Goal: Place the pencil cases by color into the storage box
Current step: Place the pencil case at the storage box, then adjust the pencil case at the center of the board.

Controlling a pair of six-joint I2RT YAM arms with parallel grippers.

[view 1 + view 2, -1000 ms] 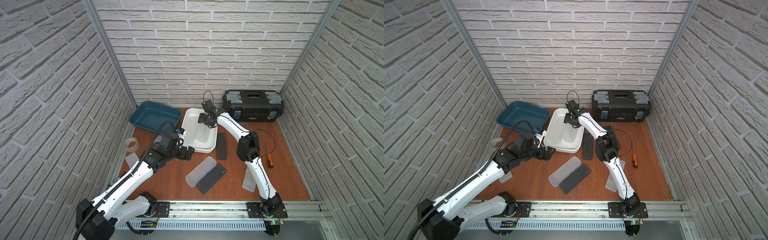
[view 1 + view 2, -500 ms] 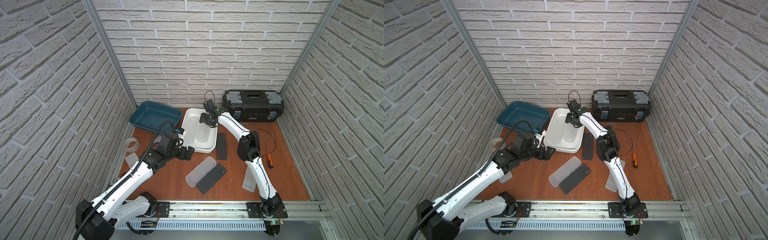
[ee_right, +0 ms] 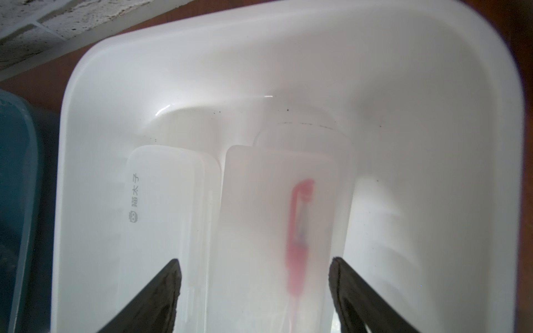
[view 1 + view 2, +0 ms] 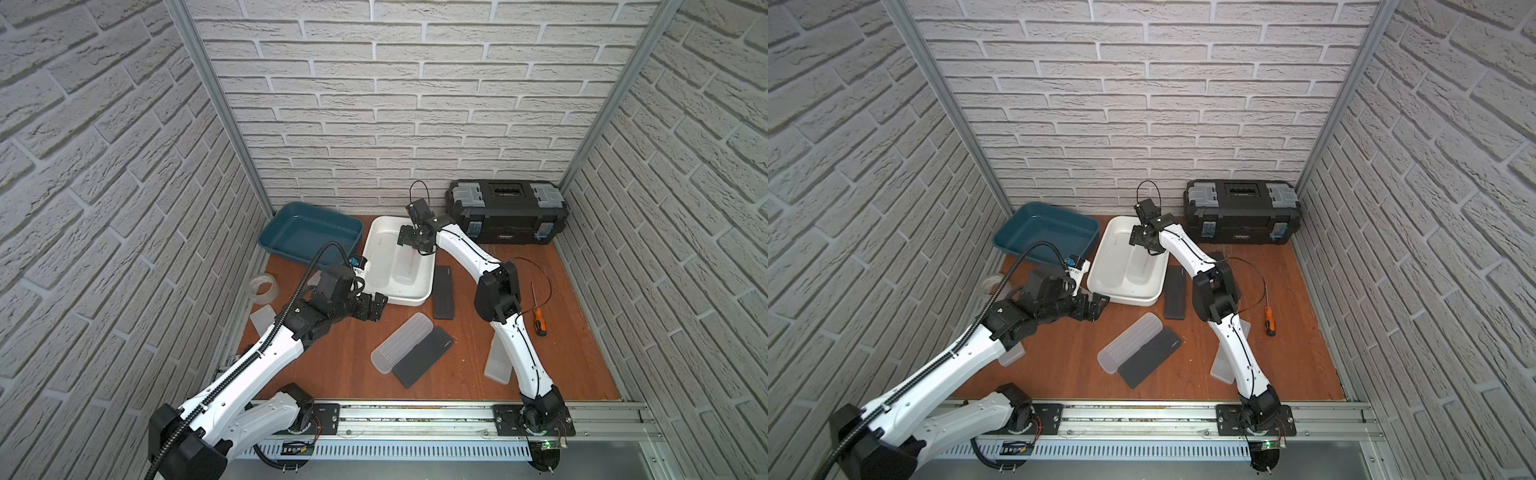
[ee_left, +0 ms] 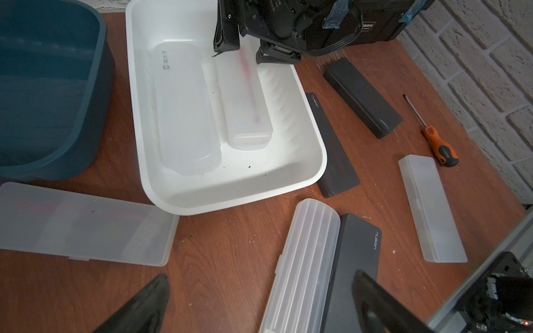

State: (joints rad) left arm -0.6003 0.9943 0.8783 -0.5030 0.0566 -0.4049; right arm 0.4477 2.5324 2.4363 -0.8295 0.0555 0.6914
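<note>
1. Right gripper [image 3: 253, 288]: I see it hanging low in the white rectangular plastic storage box [image 4: 417, 298]. Its jaws are partly spread and straddle the frosted translucent pencil case with a red pen inside [image 3: 274, 230]. 1 finger [image 3: 161, 297] stands clear of that case. I cannot tell whether the opposite finger touches it.

2. Left gripper [image 5: 261, 276]: the jaws are spread wide and hold nothing. It hovers above the brown wooden tabletop [image 4: 332, 365], near a corner of the box.

3. Frosted pencil case with grey printed characters [image 5: 184, 115]: it lies flat in the box, just beside the pen case.

4. Cases on the table, 7 in all:
- The ribbed frosted pencil case [image 4: 401, 343] lies touching the matte black pencil case [image 4: 422, 361] along their long sides.
- A 2nd black case [image 4: 442, 286] lies just beside the box wall.
- A 3rd black case [image 5: 362, 96] lies near the black plastic toolbox [image 4: 505, 212].
- 2 smooth frosted cases lie by the left arm.
- Another frosted case [image 4: 496, 365] lies by the right arm.

5. Sundries:
- teal plastic tub [image 4: 309, 232]
- clear tape roll [image 4: 262, 289]
- orange-handled screwdriver [image 4: 539, 322]
</note>
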